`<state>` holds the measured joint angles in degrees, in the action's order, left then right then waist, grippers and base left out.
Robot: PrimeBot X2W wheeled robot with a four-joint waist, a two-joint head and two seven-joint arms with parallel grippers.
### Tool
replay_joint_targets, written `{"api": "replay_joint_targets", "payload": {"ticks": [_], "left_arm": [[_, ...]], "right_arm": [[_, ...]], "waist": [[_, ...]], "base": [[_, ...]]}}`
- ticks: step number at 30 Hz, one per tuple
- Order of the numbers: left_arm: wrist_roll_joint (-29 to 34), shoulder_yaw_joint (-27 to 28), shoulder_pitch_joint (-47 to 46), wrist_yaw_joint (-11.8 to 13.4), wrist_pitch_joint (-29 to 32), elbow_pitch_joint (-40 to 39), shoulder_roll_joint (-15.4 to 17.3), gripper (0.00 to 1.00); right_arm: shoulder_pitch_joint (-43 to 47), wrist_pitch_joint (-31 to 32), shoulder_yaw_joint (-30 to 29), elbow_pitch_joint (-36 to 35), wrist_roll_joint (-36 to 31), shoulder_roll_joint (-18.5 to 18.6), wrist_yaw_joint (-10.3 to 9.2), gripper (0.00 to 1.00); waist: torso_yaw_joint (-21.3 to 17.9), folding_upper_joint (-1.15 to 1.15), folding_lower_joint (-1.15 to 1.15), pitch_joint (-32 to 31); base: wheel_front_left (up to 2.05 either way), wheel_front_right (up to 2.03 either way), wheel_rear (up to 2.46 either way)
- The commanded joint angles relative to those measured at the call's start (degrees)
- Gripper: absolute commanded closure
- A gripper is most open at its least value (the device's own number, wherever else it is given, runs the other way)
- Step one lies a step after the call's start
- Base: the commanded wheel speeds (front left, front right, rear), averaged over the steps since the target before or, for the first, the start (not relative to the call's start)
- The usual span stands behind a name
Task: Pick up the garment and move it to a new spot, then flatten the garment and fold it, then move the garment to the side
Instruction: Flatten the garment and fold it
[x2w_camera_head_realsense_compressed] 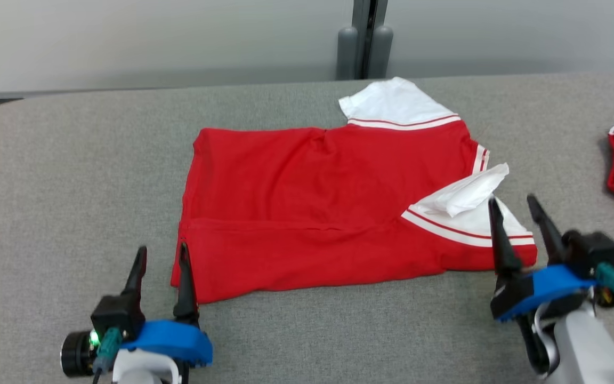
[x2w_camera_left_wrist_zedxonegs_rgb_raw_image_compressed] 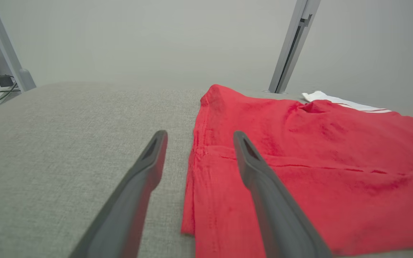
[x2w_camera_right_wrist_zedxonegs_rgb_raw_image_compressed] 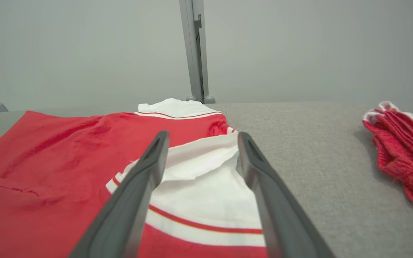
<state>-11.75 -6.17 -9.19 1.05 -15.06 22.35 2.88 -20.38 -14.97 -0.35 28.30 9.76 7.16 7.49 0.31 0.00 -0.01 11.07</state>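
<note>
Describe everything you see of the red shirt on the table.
The red T-shirt has white sleeves with red stripes and looks like soft knit. It lies flat on the grey table, its near edge folded over, the near sleeve crumpled. The open left gripper and right gripper stand at its near corners.
</note>
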Motion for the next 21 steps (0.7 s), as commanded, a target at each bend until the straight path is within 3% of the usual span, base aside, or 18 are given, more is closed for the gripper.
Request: {"api": "replay_joint_targets", "payload": {"ticks": [1, 10, 21], "left_arm": [[0.2, -0.1, 1.97, 0.39, -0.16, -0.57, 0.04, 0.0], [0.65, -1.09, 8.55, 0.51, -0.16, 0.23, 0.01, 0.0], [-0.27, -0.54, 10.69, -0.01, -0.16, 0.74, 0.01, 0.0]], "right_arm": [[3.07, -0.28, -0.48, -0.06, -0.76, -0.94, 0.0, 0.0], [11.13, -0.28, 0.07, 0.21, -2.85, -3.06, 0.0, 0.0], [12.13, -0.29, 0.34, 0.73, -2.87, -3.8, 0.0, 0.0]], "waist": [[-0.76, 0.0, 0.01, -1.89], [-0.86, 0.0, 0.01, -7.52], [-1.18, 0.0, 0.01, -8.92]], "base": [[0.0, 0.0, 0.0], [0.0, 0.0, 0.0], [0.0, 0.0, 0.0]]}}
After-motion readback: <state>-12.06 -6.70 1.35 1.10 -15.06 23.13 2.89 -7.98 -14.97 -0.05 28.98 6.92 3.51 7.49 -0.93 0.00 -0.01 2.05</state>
